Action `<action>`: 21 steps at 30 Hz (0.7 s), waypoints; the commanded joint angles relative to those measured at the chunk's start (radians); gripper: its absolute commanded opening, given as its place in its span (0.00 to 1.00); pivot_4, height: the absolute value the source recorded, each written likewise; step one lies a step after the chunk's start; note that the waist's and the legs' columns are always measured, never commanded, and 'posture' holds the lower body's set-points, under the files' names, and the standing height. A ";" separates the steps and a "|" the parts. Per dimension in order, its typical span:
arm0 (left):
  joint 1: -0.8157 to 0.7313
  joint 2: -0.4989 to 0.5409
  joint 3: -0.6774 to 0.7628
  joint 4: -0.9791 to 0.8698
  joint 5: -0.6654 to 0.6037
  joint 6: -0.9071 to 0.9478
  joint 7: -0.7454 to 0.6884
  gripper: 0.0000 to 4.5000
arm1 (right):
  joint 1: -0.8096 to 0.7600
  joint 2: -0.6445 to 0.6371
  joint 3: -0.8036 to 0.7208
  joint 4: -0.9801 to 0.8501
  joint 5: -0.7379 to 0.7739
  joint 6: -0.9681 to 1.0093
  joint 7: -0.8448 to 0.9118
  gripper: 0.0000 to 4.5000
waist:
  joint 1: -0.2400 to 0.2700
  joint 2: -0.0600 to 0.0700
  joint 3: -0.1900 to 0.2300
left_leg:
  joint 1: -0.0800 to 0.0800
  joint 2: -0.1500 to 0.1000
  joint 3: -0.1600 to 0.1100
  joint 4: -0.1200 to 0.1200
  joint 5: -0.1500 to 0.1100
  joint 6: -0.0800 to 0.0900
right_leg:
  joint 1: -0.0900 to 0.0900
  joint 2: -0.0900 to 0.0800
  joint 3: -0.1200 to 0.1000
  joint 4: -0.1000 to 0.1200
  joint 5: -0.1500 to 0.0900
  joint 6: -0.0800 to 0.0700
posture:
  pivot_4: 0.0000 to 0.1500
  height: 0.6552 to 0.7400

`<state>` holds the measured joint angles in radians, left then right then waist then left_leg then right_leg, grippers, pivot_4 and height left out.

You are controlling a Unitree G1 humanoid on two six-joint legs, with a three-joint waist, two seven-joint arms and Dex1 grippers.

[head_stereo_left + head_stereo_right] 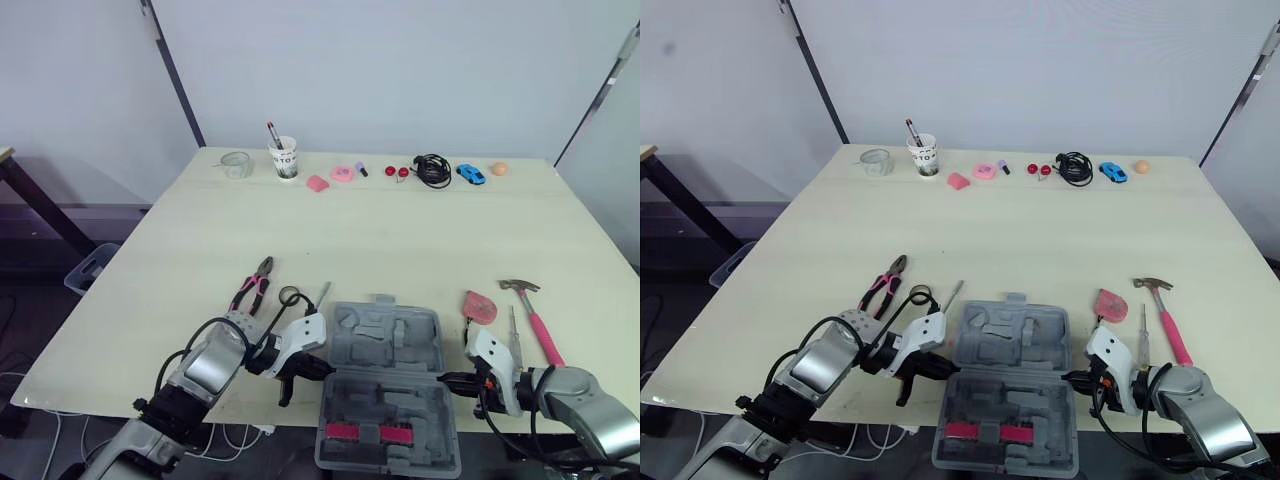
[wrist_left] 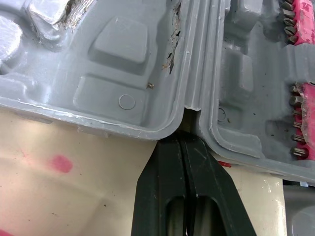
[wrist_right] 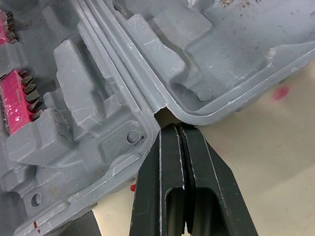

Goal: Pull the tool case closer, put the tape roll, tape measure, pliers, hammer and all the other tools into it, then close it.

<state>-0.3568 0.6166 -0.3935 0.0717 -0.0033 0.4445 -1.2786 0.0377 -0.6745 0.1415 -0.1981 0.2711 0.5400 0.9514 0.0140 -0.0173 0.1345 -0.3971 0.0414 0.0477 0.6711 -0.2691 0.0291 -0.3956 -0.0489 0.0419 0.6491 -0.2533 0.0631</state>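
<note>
Left tool (image 1: 318, 369) and right tool (image 1: 446, 378) are both pressed together, pinching nothing as far as I can see. Each has its tips poked into the hinge notch on its own side of the open grey tool case (image 1: 385, 345). The wrist views show this nicely: black fingers (image 2: 170, 162) flat against each other, right at the gap where the two shells meet.

The case lies at the lower middle of the frame. Its near half, the one with the pink bit strips (image 1: 365, 432), seems to hang past the near edge of the bench (image 1: 400, 240). So I'd say the pull is about done, and much more would risk tipping it off.

If it does need another nudge, both sides should move together and slowly, since closed tips in a notch can slip out and skew the case.

Pliers (image 1: 252, 285) lie just left of the case and the hammer (image 1: 535, 318) is at lower right, both outside it. Packing looks like the next job.
</note>
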 commanded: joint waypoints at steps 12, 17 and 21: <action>-0.002 -0.011 -0.026 0.046 0.027 -0.002 0.041 0.01 | -0.035 0.036 0.004 -0.022 0.000 -0.052 -0.014 0.00 | -0.001 0.003 -0.002 | 0.000 0.000 0.000 0.001 0.000 0.000 | 0.000 0.000 0.000 0.000 -0.002 -0.004 | 1.00 1.00; -0.002 -0.004 -0.023 0.053 0.027 -0.009 0.041 0.01 | -0.040 0.041 0.009 -0.011 -0.011 -0.057 -0.012 0.00 | -0.002 0.003 -0.002 | 0.000 0.000 0.000 0.001 0.000 0.000 | 0.000 0.000 0.000 0.000 -0.002 -0.004 | 1.00 1.00; -0.001 -0.002 -0.024 0.061 0.027 -0.016 0.040 0.01 | -0.039 0.040 0.014 -0.014 -0.009 -0.047 -0.001 0.00 | -0.002 0.003 -0.002 | 0.000 0.000 0.000 0.001 0.000 0.000 | 0.000 0.000 0.000 0.000 -0.002 -0.004 | 1.00 1.00</action>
<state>-0.3672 0.6161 -0.3917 0.0984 -0.0036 0.4247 -1.2735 0.0142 -0.6479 0.1410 -0.1771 0.2368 0.5163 0.9317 0.0122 -0.0147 0.1323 -0.3967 0.0414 0.0476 0.6717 -0.2691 0.0292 -0.3955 -0.0485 0.0423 0.6494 -0.2554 0.0593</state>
